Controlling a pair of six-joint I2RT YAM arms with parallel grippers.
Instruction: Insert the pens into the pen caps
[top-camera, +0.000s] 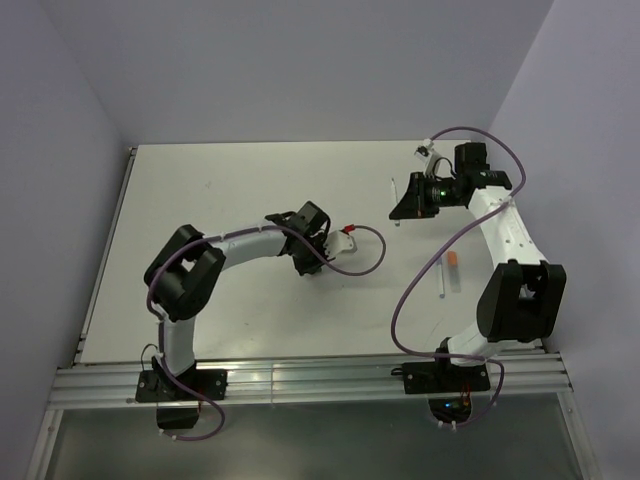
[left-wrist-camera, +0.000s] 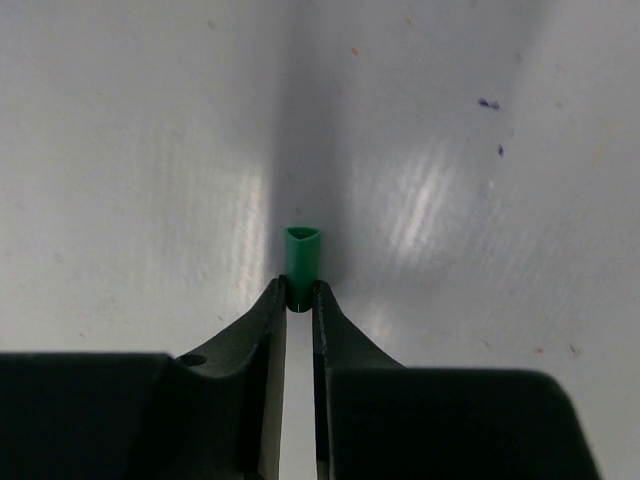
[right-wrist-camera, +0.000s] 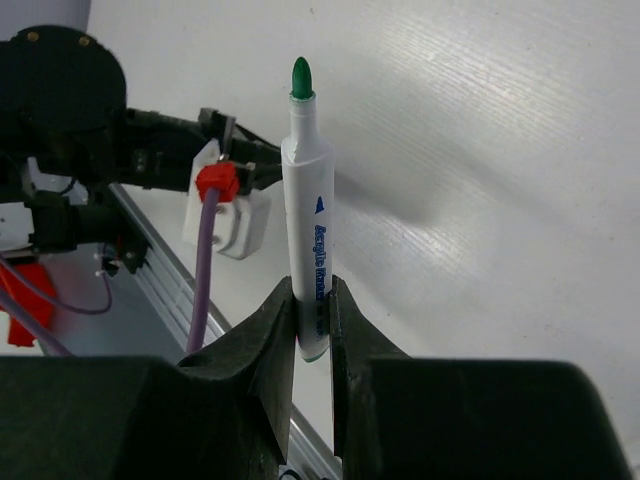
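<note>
Right wrist view: the right gripper (right-wrist-camera: 312, 300) is closed tight on 1 white plastic green-tipped pen (right-wrist-camera: 308, 200), whose long axis runs straight out from the fingers, tip away. The left gripper (left-wrist-camera: 299, 295) pinches 1 short green plastic cap (left-wrist-camera: 302, 255), mouth facing outward.

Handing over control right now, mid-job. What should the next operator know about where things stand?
Grippers: the left gripper is shut on the green cap, whose mouth points away from the fingers. The right gripper is shut on the green-tipped pen, gripped near its rear end with the tip forward.
Elsewhere: a thin pen and an orange-ended pen lie on the table beside the right arm. No blue cap is in view.
Done: one pen and one cap are picked up.
Left: line the tip up with the cap mouth and push it in, then do the remaining pens.
</note>
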